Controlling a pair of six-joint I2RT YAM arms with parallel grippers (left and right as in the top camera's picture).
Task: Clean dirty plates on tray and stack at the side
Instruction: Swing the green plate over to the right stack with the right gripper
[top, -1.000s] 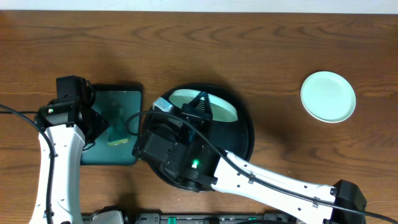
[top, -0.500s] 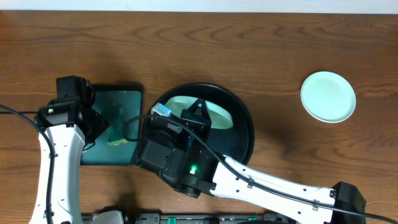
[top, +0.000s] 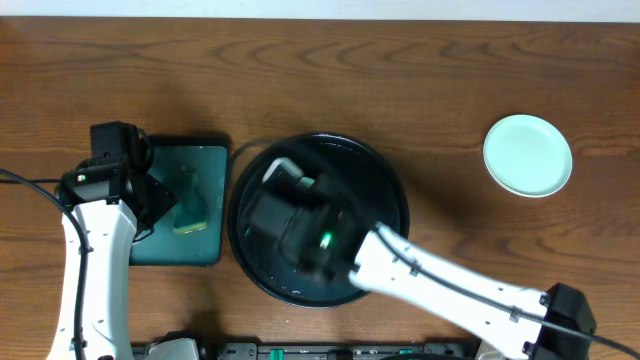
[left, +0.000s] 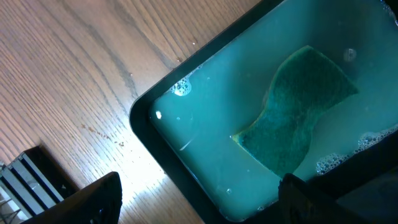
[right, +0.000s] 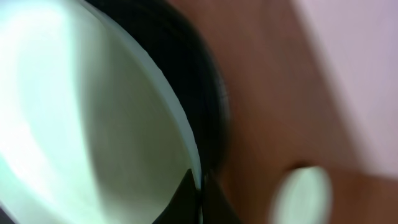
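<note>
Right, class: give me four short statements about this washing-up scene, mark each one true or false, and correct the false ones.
1. The sponge lies in the soapy rectangular dark-green tray. True.
2. The left hand is clamped on the sponge. False: its fingers are spread wide and the sponge lies free between them.
3. A mint-green plate sits apart from the round black tray, off to its right. True.
4. The right hand hangs over the rectangular dark-green tray. False: it is at the round black tray, with a fingertip on either side of a pale green plate's rim.
</note>
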